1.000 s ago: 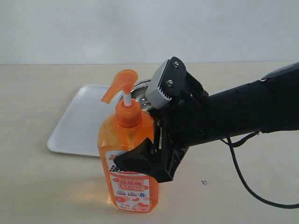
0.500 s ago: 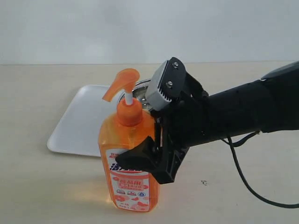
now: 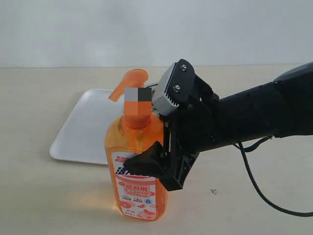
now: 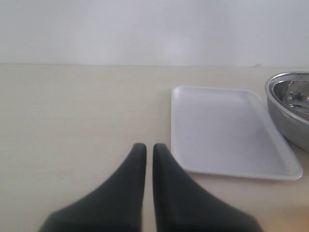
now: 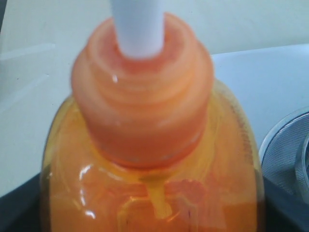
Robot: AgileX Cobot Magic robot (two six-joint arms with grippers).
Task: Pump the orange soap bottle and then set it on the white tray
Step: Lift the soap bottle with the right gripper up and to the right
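A: Where's the bottle (image 3: 138, 193)?
B: Standing on the counter (image 3: 44, 196), long axis upright, perhaps a shade tilted. The tray (image 3: 80, 129) is just behind it, off to the left in the exterior view.
A: And the right fingers (image 3: 146, 164)?
B: Spread wide round the bottle's body from the right. The near one lies across the front at the top of the label and the far one is hidden behind. I read that as a hold on the bottle.
A: Left fingers (image 4: 133, 169)?
B: Almost closed, nothing in them, well above bare counter. Their camera looks at the tray with the bowl (image 4: 289, 104) close by its far end.
A: So which arm carries?
B: The right, I'd say, since it has the bottle already. The pump (image 3: 128, 81) sits above those fingers, out of their reach. The move to the tray runs left and away, a short one, with the bottle kept upright
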